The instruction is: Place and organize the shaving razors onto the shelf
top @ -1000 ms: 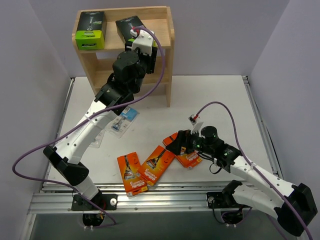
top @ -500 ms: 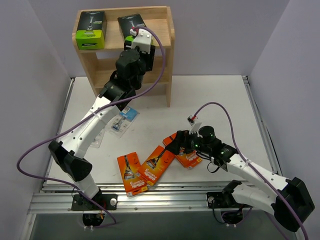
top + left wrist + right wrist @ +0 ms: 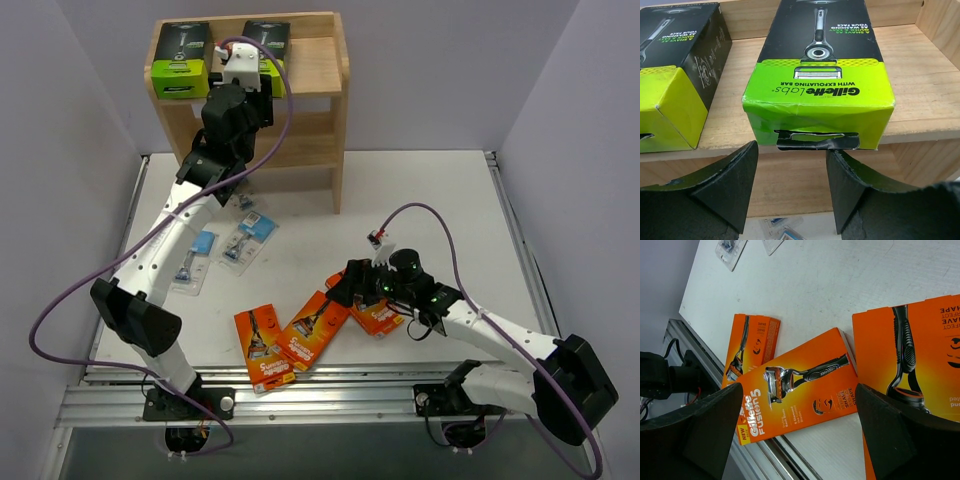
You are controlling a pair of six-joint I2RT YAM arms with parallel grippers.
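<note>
Plainly, the black-and-lime-green razor box (image 3: 817,75) lies on the top tier of the light wooden shelf (image 3: 920,90), just beyond the parted, empty jaws of the left gripper (image 3: 792,149). The right gripper (image 3: 799,387), likewise agape and empty, hovers above a flat orange razor box (image 3: 805,372) on the table, whose length runs roughly finger-to-finger.

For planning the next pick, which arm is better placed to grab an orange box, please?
Right: right claw hangs open over the orange boxes; left claw is up at the shelf.

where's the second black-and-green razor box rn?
Top view: the second box sits on the shelf's top tier, right of the other green box, just beyond the left gripper.
</note>
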